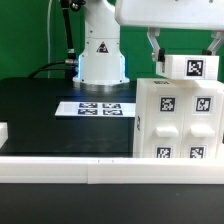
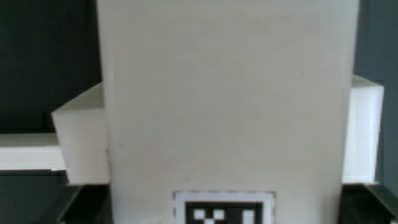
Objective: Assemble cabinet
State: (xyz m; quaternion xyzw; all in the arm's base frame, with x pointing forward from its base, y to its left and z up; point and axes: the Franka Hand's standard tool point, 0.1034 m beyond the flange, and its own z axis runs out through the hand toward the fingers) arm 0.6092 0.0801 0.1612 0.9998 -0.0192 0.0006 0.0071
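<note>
White cabinet [image 1: 178,120] on the black table [image 1: 40,110] at the exterior view's right, hard against the front rail [image 1: 60,165], claw [image 1: 187,55] above pinching a small tagged panel [image 1: 190,67] at its top.

Exterior view: from above the tabletop, looking slightly down, facing the arm's base [image 1: 100,55]. Wrist view: close on the held tagged panel, seen in both.

White tagged cabinet [image 1: 176,120] upright, ext. view's right; small tagged panel [image 1: 190,66] above it, prob. touching top.
</note>
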